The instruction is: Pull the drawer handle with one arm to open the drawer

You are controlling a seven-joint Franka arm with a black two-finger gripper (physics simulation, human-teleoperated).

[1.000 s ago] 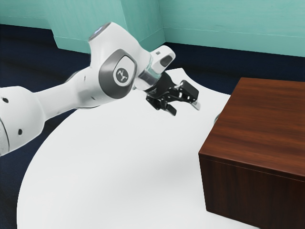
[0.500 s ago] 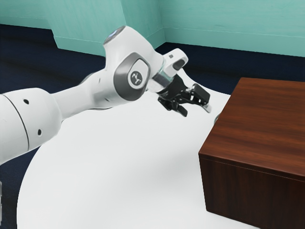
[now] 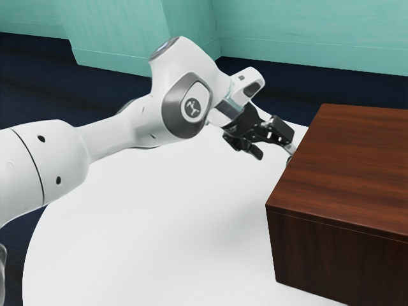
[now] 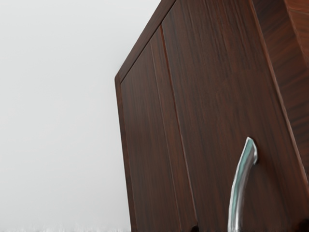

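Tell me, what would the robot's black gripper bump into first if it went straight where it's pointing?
Most likely the silver handle on the front of the brown cabinet, just ahead of the open gripper. Depth is hard to judge, so it might touch the wood beside it instead.

Teal wall [image 3: 319, 22] across upper frame, boxed-out corner projecting at upper centre, dark navy floor [image 3: 38, 64] below it at upper left, white table [image 3: 146, 229] with rounded edge, lower left, even soft light

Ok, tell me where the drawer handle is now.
The handle is on the front of the wooden cabinet, its side facing the exterior view's left, just ahead of the gripper.
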